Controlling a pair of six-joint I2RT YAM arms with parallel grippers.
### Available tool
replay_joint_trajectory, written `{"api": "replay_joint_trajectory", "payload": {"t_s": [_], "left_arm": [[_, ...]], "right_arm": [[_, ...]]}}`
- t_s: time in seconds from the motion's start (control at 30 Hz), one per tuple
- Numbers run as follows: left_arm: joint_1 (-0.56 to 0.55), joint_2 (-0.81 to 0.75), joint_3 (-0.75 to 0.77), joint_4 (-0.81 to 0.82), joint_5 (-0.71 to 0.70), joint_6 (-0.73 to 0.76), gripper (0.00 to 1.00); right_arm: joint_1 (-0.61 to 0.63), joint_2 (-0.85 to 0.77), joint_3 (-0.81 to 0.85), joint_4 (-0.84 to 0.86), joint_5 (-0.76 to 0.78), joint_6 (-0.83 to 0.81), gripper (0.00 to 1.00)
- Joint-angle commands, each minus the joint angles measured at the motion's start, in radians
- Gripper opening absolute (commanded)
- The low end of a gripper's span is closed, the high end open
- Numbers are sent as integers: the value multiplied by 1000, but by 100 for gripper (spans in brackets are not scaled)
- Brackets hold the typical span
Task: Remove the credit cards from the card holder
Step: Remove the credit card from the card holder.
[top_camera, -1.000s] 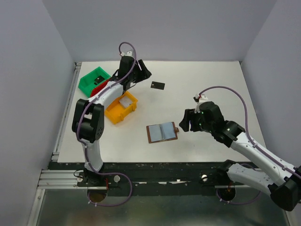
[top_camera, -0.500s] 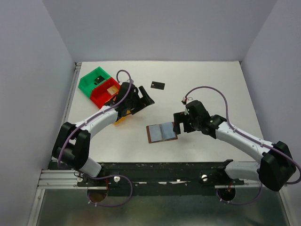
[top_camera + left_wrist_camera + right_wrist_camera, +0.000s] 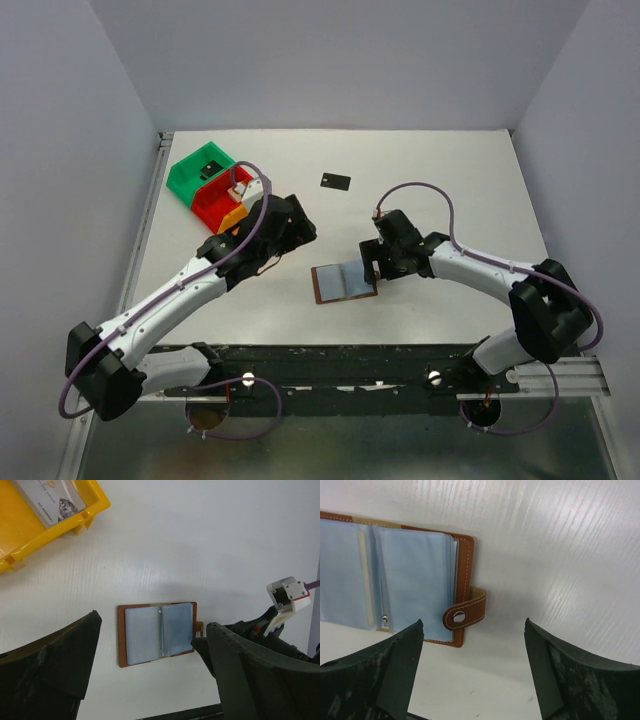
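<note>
The card holder (image 3: 344, 282) lies open and flat on the table, its grey-blue pockets up; it also shows in the left wrist view (image 3: 156, 632) and the right wrist view (image 3: 410, 580). Its brown tab (image 3: 465, 615) sticks out on the right. My right gripper (image 3: 378, 258) is open just right of the tab, jaws wide and empty (image 3: 473, 622). My left gripper (image 3: 295, 232) is open and empty, up and left of the holder (image 3: 152, 621). One black credit card (image 3: 335, 181) lies on the table farther back. A silver card (image 3: 50, 500) lies in the yellow bin.
A green bin (image 3: 195, 172), a red bin (image 3: 212, 200) and a yellow bin (image 3: 232, 220) stand at the back left, the yellow one mostly hidden under my left arm; its rim shows in the left wrist view (image 3: 60, 530). The table's front edge runs just below the holder.
My left arm has swung from the bins at the back down toward the holder. My right gripper has moved down to the holder's tab. The holder has not moved.
</note>
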Motion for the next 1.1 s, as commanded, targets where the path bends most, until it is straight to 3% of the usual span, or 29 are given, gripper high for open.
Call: {"api": "replay_joint_trajectory", "payload": {"t_s": [0.0, 0.17, 0.3, 0.47, 0.6, 0.7, 0.77, 0.8, 0.93, 1.07], "left_arm": [[1, -148, -163, 90, -48, 11, 99], [3, -290, -355, 363, 57, 56, 99], [1, -290, -359, 367, 92, 96, 98], [1, -264, -350, 371, 129, 130, 96], [3, -252, -350, 390, 156, 154, 95], [1, -236, -344, 394, 178, 179, 95], [3, -221, -339, 396, 196, 192, 94], [1, -212, -339, 400, 213, 203, 94], [3, -147, -326, 407, 268, 238, 91], [3, -54, -286, 396, 339, 292, 78]], "right_arm": [[5, 63, 66, 12, 53, 7, 87], [5, 106, 98, -5, 68, -1, 81], [5, 132, 112, -19, 74, -6, 74], [5, 140, 118, -42, 85, -10, 54], [5, 140, 122, -56, 94, -13, 44], [5, 146, 125, -68, 90, -15, 28], [5, 134, 124, -74, 87, -16, 6], [5, 119, 122, -74, 75, -18, 0], [5, -15, 93, -59, 10, -41, 0], [5, -145, 60, -53, -88, -76, 0]]}}
